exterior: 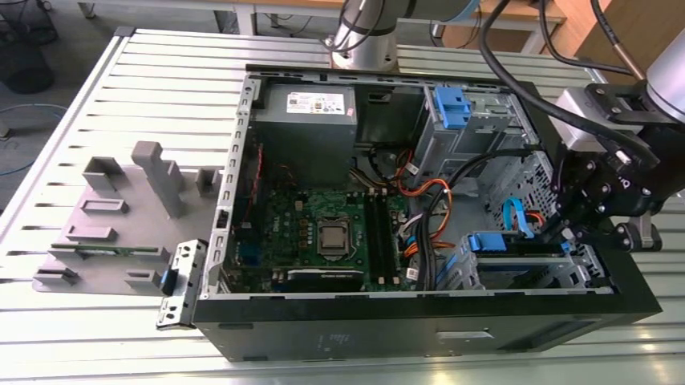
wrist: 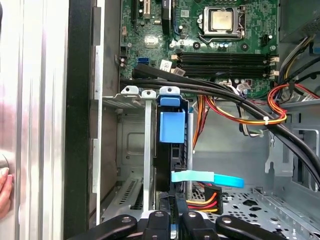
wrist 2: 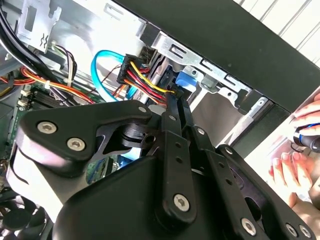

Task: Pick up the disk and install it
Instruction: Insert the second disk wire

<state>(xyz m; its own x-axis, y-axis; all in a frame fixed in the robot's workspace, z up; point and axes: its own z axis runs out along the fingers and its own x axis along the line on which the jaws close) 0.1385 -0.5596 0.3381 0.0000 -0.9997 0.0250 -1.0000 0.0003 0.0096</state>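
Low inside the case (exterior: 428, 325), the gripper (wrist: 172, 220) pinches the upright disk (wrist: 172, 145).

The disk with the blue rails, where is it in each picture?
Exterior view: the disk sits in the case's corner bay at the exterior view's right, beside the gripper.
First wrist view: the disk stands on edge in the silver bay.
Second wrist view: its blue end peeks out beyond the gripper.
Shared landmark: the light blue cable next to it.
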